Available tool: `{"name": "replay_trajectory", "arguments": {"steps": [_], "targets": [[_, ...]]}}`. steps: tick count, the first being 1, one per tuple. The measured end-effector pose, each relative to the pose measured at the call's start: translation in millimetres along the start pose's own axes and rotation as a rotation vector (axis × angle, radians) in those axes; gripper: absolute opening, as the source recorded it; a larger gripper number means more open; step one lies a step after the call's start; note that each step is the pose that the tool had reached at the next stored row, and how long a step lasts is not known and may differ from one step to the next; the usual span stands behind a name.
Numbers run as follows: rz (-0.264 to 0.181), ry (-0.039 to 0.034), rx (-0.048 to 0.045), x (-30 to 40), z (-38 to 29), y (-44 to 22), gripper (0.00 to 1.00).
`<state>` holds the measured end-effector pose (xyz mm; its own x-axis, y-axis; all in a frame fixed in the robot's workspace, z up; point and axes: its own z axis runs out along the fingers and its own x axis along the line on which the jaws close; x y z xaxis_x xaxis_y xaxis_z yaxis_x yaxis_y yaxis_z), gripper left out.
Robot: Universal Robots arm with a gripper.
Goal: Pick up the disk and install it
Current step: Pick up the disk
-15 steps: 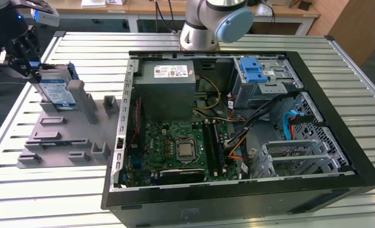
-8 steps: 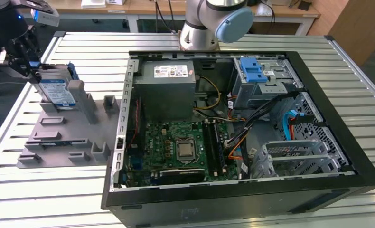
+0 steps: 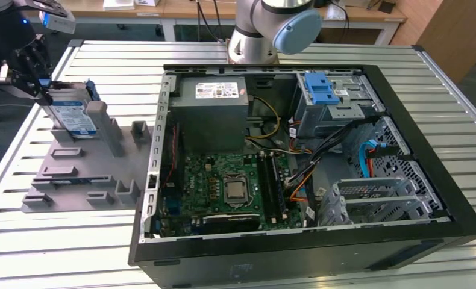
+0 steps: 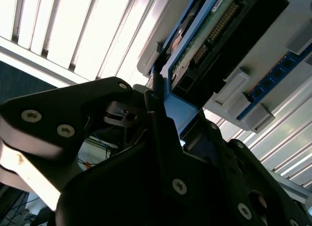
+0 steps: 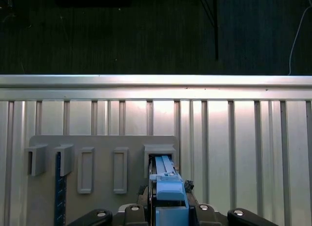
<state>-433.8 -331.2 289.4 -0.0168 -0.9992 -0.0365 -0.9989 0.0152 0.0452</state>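
We see the gripper (image 3: 38, 91) pinching the upright disk (image 3: 71, 115) at a corner of the holder (image 3: 69, 180), beside an edge of the table (image 3: 61, 253), well apart from the case (image 3: 222, 260).

Slatted aluminium worktop (image 3: 77, 241) catches bright light, slats glaring pale in both wrist views. Dark carpeted floor (image 5: 146, 36) lies beyond worktop edge. Light-wood desks (image 3: 182, 9) line far side in exterior view; wood-panelled cabinet (image 3: 451, 30) at exterior view's right.
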Motion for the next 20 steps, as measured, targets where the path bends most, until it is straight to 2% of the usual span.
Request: {"name": "replay_trajectory", "arguments": {"steps": [14, 20], "targets": [[0.000, -0.0001, 0.0002, -0.3, -0.1, 0.0, 0.37], [0.000, -0.0002, 0.0003, -0.3, -2.8, 0.1, 0.37]]}}
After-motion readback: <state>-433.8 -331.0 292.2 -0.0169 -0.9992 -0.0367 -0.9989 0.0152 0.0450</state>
